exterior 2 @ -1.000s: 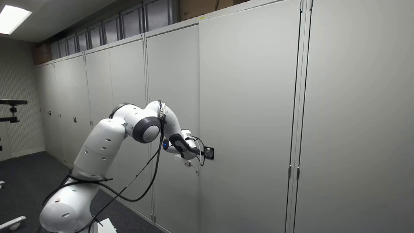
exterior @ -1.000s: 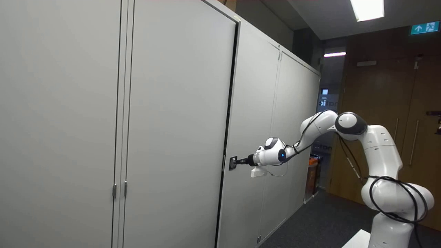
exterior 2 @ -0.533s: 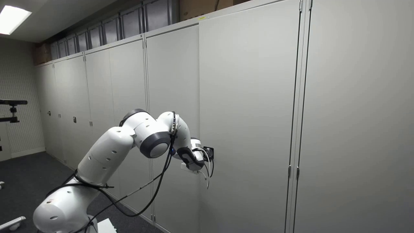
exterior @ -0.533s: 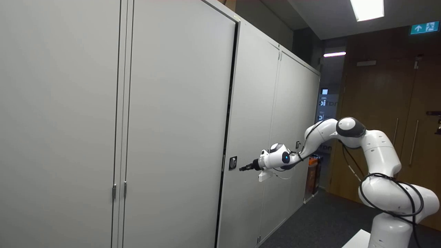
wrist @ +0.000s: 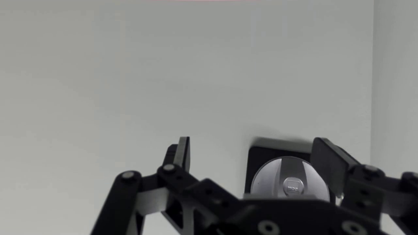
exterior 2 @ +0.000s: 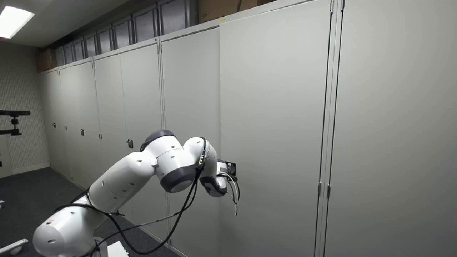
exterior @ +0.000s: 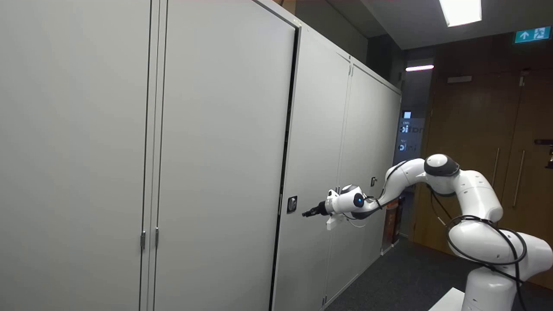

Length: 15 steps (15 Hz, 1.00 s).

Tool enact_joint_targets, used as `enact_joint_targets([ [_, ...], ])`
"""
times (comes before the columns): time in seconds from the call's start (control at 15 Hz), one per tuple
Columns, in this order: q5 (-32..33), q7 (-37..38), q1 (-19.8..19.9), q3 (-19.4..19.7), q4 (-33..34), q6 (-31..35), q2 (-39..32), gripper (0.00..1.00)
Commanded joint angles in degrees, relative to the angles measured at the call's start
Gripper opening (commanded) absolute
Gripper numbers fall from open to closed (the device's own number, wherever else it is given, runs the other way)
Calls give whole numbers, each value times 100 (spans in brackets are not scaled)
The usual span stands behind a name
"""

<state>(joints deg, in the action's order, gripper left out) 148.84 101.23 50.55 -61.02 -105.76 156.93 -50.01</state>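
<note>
Gripper check: stood spread wide, gripped nothing, with fingers well apart. Pointed at grey cabinet door and hung short of it, judging by the visible gap in an exterior view; couldn't read depth from wrist view alone.

Found round silver knob on that door, set in black backing plate. Key relation: sat right of midway between the fingers in wrist view, partly covered by the right-hand finger there and by the gripper's own body below. In an exterior view, lay above and left of the fingertips, near but not touching. Judged offset as mainly sideways, plus some height and reach.

Noted broad darker ridge across knob face, running roughly top to bottom in wrist view, so crosswise to the line from fingertip to fingertip. Read outline as round, with that ridge as its only long axis.

Saw narrow dark slit beside the plate, along the door's edge. Traced white arm as the only one reaching in; lost the fingers behind its wrist in an exterior view. Spotted latch handle farther along the row, well apart from the gripper.
</note>
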Motion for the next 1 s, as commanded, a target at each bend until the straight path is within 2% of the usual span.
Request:
enact_joint_targets([
  [0.0, 0, -364, 287, -547, -128, -663, -350, 100],
  [0.2, 0, -172, 229, -762, -153, -1060, -344, 100],
  [0.27, 0, 351, -69, -445, -75, -903, 74, 100],
  [0.67, -3, 851, -375, -349, -99, -849, 321, 100],
  [0.93, -9, 1031, -614, -121, 46, -667, 308, 100],
])
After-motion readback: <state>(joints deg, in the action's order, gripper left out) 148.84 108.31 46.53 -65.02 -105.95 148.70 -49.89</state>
